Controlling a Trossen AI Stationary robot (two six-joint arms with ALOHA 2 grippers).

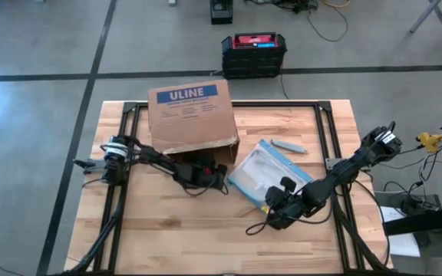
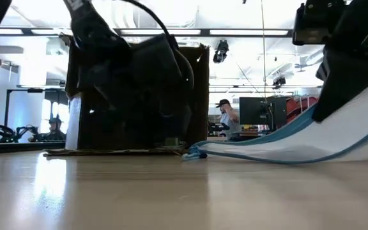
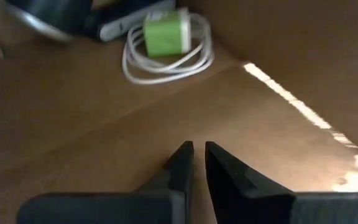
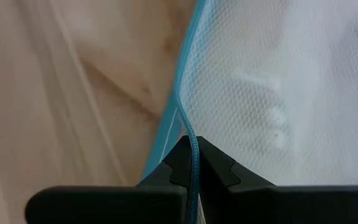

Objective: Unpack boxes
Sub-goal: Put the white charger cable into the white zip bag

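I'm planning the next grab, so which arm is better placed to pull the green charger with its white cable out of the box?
Left. The left gripper is already inside the cardboard box, nearly shut on its cardboard, facing the green charger. The right gripper is shut on the mesh pouch edge, outside the box.

Brown cardboard box [image 1: 190, 117] with blue ULINE label lies tipped on its side at the worktop's [image 1: 206, 238] far edge, opening facing the near edge

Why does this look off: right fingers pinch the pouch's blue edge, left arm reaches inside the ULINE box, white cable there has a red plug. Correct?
Not quite: the plug on the white cable is green, as the left wrist view shows. The rest holds: right gripper pinches the pouch edge, left gripper is inside the box.
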